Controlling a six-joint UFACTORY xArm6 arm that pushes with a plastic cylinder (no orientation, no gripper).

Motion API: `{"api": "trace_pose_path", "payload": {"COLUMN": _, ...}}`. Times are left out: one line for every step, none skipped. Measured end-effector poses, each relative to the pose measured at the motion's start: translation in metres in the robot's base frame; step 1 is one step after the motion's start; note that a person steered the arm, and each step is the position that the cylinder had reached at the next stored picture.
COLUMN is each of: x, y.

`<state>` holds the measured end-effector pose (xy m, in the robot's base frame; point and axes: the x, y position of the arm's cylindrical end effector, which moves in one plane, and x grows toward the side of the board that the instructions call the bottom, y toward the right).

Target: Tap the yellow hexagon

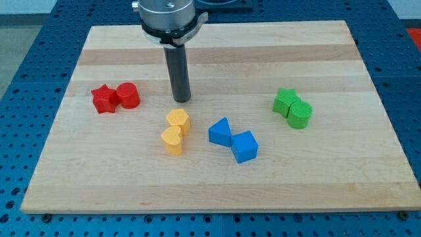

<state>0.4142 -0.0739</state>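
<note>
Yellow hexagon [178,121] is sitting near the bench [316,184] centre, slightly left, untouched as far as I can judge. It's touching a second yellow block [173,140], heart-like, just nearer and a bit left of it.

My tip [182,99] is resting on the bench just beyond the hexagon, on its far side, with a small visible gap between them. No contact showing. The tool is a plain rod: no jaws, nothing to open or close, and it's holding nothing.

Status: approach is looking mostly done, the tap itself is not yet done. What's left, in my judgement: a short push toward the near side, almost straight, to meet the hexagon's far face.

Risk: the yellow heart is sitting right behind the hexagon on that line, so a firm push is likely moving both. A light touch should do.

Others are lying well clear of the path:
- red star [103,99] and red cylinder [127,95], touching, at left
- blue triangle [221,132] and blue cube [245,146], right of the yellows
- green star [285,101] and green cylinder [300,114], far right
</note>
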Motion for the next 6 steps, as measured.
{"api": "trace_pose_path", "payload": {"x": 0.0, "y": -0.008}}
{"api": "trace_pose_path", "payload": {"x": 0.0, "y": -0.018}}
{"api": "trace_pose_path", "payload": {"x": 0.006, "y": -0.021}}
{"api": "trace_pose_path", "payload": {"x": 0.032, "y": -0.021}}
{"api": "trace_pose_path", "payload": {"x": 0.043, "y": -0.021}}
{"api": "trace_pose_path", "payload": {"x": 0.044, "y": -0.022}}
